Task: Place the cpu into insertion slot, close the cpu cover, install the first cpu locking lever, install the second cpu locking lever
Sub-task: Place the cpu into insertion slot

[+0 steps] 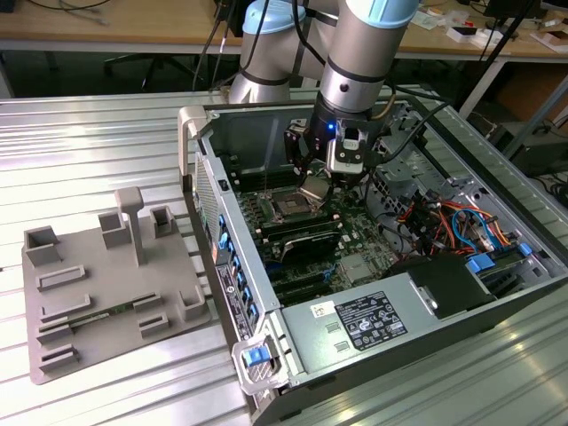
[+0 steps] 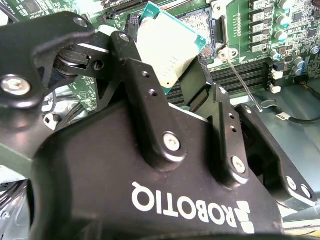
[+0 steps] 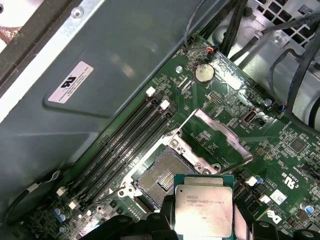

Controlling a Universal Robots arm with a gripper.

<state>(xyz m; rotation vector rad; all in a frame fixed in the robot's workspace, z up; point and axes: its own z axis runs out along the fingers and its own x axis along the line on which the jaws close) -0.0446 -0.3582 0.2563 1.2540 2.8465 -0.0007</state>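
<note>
First wrist view: cpu [image 3: 204, 207] in gripper [image 3: 202, 229], edge near open insertion slot [image 3: 159, 181].

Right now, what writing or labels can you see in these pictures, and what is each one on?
end effector: a maker's name in white on its housing, upside down in the second wrist view.
cpu, gripped by it: fine print, too small to read.
white sticker on the case wall: unreadable.
power supply label: unreadable.
</note>
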